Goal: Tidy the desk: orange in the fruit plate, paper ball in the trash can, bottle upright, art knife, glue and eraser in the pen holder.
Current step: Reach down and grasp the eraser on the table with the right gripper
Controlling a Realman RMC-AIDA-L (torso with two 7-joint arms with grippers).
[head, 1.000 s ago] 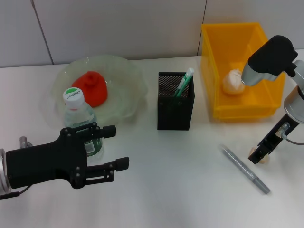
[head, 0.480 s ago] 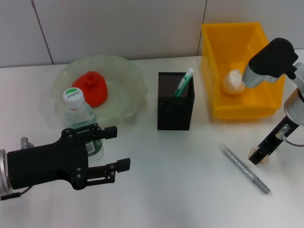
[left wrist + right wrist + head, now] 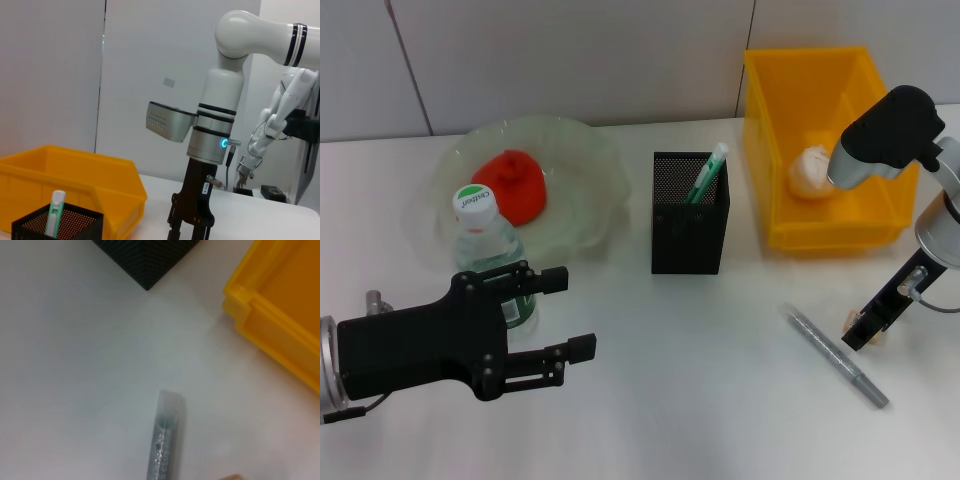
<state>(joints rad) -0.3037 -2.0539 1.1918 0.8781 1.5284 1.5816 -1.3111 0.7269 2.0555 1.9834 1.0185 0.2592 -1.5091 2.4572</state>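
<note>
barely any change since a second ago: right arm has edged slightly, its black gripper point(image 3: 866, 334) sits low at the table point(image 3: 720, 400) surface, right over a small tan object, probably the eraser point(image 3: 876, 340), near the far right edge. cannot tell how the jaws stand on it, or whether they have hold of it.

left gripper point(image 3: 570, 313) hovers at near left, jaws open and empty, one finger each side of open air just beside the bottle point(image 3: 488, 245). bottle stands upright, white-and-green cap on top, touching the front rim of the fruit plate point(image 3: 590, 160).

orange point(image 3: 513, 183) lies in the clear plate, left of middle.

black mesh pen holder point(image 3: 689, 212) at table centre, green-and-white glue stick point(image 3: 707, 171) leaning inside it.

yellow trash can point(image 3: 770, 130) to the right of the holder, paper ball point(image 3: 810, 171) lying in it.

grey art knife point(image 3: 835, 355) lies flat on the table, diagonal, between pen holder and right gripper, near the gripper but apart from it. right wrist view shows its blunt end point(image 3: 165, 440) close up, with a corner of the holder point(image 3: 147, 260) and the bin wall point(image 3: 270, 320).
</note>
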